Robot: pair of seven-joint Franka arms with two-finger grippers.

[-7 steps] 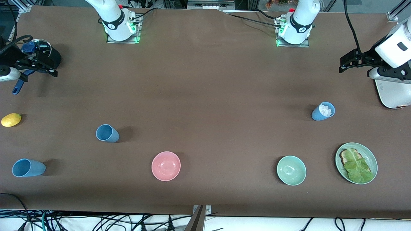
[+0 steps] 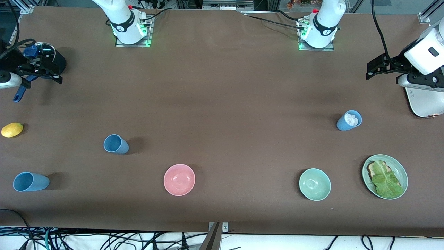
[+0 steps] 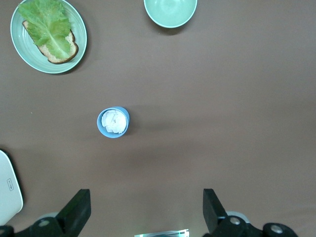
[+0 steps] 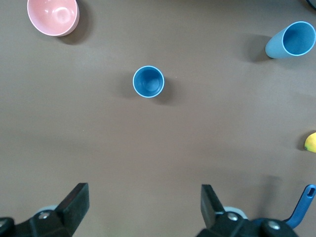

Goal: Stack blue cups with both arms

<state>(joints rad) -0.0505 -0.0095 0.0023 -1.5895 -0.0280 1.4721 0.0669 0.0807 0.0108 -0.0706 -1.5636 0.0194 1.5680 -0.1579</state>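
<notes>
Three blue cups stand on the brown table. One cup [image 2: 116, 144] [image 4: 148, 81] is upright and empty. A second cup [image 2: 30, 181] [image 4: 291, 40] stands nearer the front camera, at the right arm's end. The third cup [image 2: 349, 120] [image 3: 113, 122] holds white crumpled pieces, toward the left arm's end. My left gripper [image 3: 145, 195] hangs open over bare table, well apart from the filled cup. My right gripper [image 4: 143, 190] is open too, high over bare table and apart from the empty cup. Neither holds anything.
A pink bowl [image 2: 179, 179] and a mint-green bowl [image 2: 314, 184] sit near the front edge. A green plate [image 2: 385, 176] carries toast and lettuce. A white appliance [image 2: 425, 100] lies under the left hand. A lemon [image 2: 12, 129] and black lidded pot [image 2: 47, 57] with a blue handle [image 2: 19, 94] crowd the right arm's end.
Both hands have shifted only slightly. Nothing on the table has moved.
</notes>
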